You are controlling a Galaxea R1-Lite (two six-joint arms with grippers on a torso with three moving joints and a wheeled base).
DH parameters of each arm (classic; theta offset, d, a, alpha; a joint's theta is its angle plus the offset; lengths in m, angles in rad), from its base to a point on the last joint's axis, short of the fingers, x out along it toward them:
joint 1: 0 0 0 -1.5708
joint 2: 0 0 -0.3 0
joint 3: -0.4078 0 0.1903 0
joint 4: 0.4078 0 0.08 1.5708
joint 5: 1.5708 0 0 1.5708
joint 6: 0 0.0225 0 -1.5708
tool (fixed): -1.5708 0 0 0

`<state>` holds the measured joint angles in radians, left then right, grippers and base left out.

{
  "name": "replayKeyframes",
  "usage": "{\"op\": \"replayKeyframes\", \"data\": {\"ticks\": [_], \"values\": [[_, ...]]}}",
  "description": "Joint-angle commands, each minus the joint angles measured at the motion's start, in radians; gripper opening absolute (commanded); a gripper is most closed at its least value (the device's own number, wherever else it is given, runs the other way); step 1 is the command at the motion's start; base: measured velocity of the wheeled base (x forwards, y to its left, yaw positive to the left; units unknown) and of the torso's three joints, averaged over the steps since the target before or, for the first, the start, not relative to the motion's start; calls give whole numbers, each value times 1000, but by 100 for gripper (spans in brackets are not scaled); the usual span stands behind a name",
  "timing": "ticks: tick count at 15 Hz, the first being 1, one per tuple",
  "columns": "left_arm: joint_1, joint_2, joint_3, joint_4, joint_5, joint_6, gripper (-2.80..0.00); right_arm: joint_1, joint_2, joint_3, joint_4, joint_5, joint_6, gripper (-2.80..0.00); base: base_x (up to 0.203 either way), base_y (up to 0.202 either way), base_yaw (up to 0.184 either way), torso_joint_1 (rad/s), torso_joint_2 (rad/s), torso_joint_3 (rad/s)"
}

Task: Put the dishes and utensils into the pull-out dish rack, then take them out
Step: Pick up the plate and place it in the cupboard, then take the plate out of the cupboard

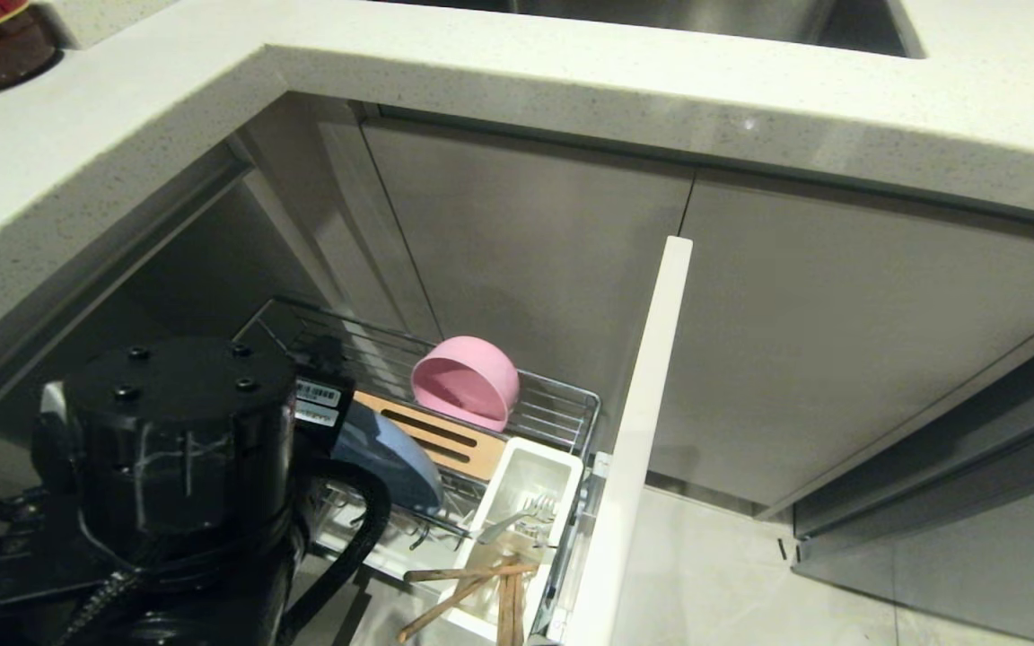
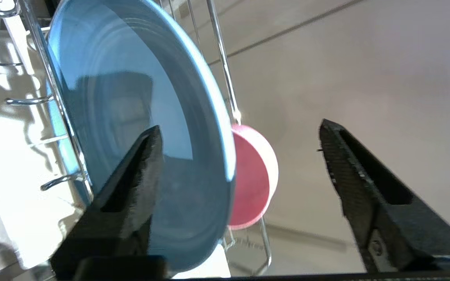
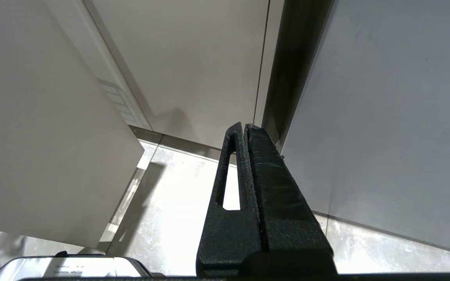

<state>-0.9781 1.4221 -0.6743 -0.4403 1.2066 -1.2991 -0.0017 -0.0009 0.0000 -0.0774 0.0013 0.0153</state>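
From the head view, the rack (image 1: 562, 404) stood pulled out, the bowl (image 1: 466, 380) tipped on its side at the back, the plate (image 1: 391, 453) on edge behind the left arm; fork (image 1: 517, 519) and chopsticks (image 1: 472, 583) sat in the cup (image 1: 530, 475). At the left wrist, the left gripper (image 2: 240, 156) had its fingers wide apart, the plate's (image 2: 131, 101) rim between them, apparently untouched. At the right wrist, the right gripper (image 3: 245, 127) hung by the cabinets, fingers pressed together.

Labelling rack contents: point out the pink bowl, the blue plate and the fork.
pink bowl (image 1: 463, 384), head view, inner wall.
blue plate (image 2: 139, 117), left wrist view, its face.
fork (image 1: 517, 518), head view, neck below the tines.
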Motion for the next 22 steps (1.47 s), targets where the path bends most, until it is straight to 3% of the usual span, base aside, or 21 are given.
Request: {"op": "replayKeyframes", "data": {"ticks": [1, 2, 3, 6, 8, 12, 14, 20, 22], "values": [[-40, -65, -40, 64, 9, -8, 0, 0, -1, 26, -1, 0, 0, -280, 0, 0, 0, 0, 0, 0], [-57, -82, -56, 86, 12, -8, 0, 0, -1, 26, -1, 0, 0, -280, 0, 0, 0, 0, 0, 0], [-64, -93, -70, 106, 14, -6, -280, 0, -1, 26, -1, 0, 0, -280, 0, 0, 0, 0, 0, 0], [-65, -125, -124, 191, 19, -2, -280, 0, -1, 26, -1, 0, 0, -280, 0, 0, 0, 0, 0, 0], [-54, -137, -177, 199, 59, 5, -280, 0, -1, 26, -1, 0, 0, -280, 0, 0, 0, 0, 0, 0], [2, -142, -289, 201, 70, 63, -280, 0, -1, 26, -1, 0, 0, -280, 0, 0, 0, 0, 0, 0], [5, -143, -375, 233, 73, 96, -280, 0, -1, 26, -1, 0, 0, -280, 0, 0, 0, 0, 0, 0], [6, -130, -734, 474, 64, 128, -280, 0, -1, 26, -1, 0, 0, -280, 0, 0, 0, 0, 0, 0], [14, -129, -821, 514, 45, 207, -280, 0, -1, 26, -1, 0, 0, -280, 0, 0, 0, 0, 0, 0]]}}
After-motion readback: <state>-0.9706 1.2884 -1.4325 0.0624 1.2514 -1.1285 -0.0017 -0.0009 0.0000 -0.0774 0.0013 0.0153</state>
